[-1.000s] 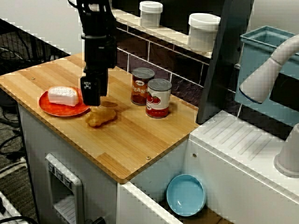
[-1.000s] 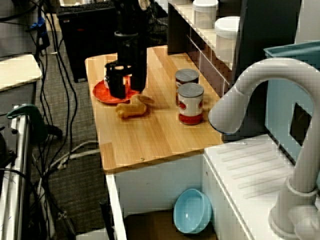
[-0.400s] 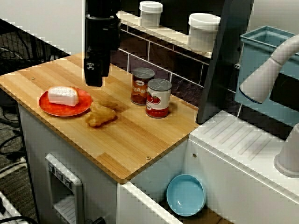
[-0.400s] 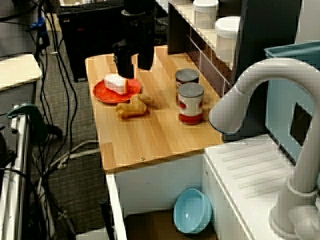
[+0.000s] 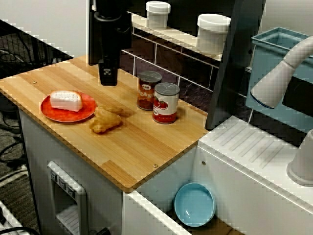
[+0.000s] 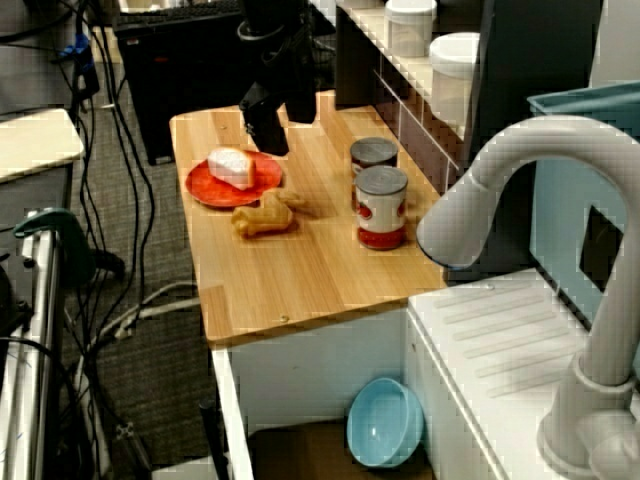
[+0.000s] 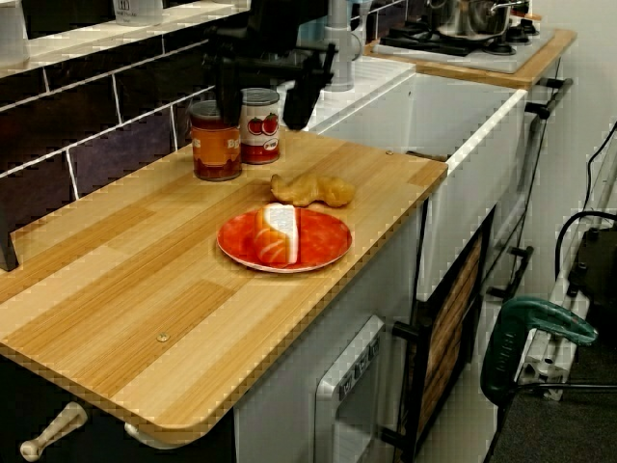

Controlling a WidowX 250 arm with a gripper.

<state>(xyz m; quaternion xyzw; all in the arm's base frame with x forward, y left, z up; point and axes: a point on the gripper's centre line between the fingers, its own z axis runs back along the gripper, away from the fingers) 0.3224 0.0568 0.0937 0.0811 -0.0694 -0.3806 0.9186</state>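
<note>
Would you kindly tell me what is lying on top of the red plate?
A white wedge, perhaps cheese or cake, with one orange side, lies on the red plate. The plate's surface beneath it is hidden.

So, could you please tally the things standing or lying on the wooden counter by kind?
Tin cans: 2
Red plate: 1
White wedge on that plate: 1
Golden-brown food piece: 1
Total: 5
</note>
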